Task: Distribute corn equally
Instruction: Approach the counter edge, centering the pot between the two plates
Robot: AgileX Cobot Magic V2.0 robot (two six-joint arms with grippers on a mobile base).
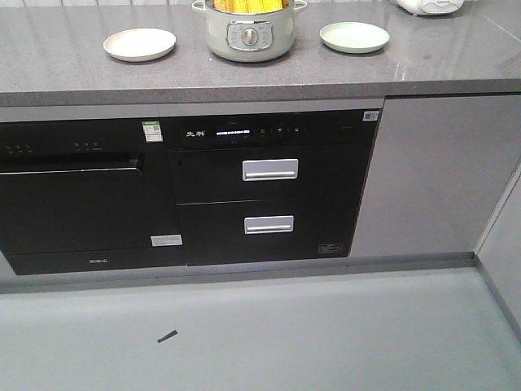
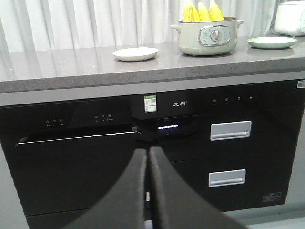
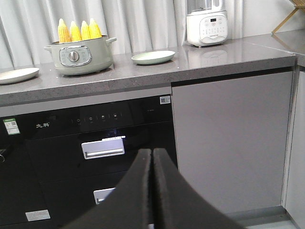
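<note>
Pressed fully together, gripping nothing: left gripper (image 2: 147, 153) and right gripper (image 3: 152, 153), low before the black appliances (image 1: 81, 204), well below the counter (image 1: 65, 72). Up on it — corn (image 3: 78, 30), four cobs upright in the pot (image 3: 81, 58). Nothing yet on the cream plate (image 1: 139, 44) or green plate (image 1: 354, 37) — whole distribution left.

Grey countertop (image 1: 81, 73) bears a cream plate (image 1: 139, 44), a pale pot (image 1: 249, 34), a green plate (image 1: 354, 37); a white appliance (image 3: 207, 28) at right.

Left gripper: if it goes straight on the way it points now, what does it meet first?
The left gripper would probably meet the black appliance fronts, near the seam between the dishwasher door and the drawer unit; depth is unclear.
</note>
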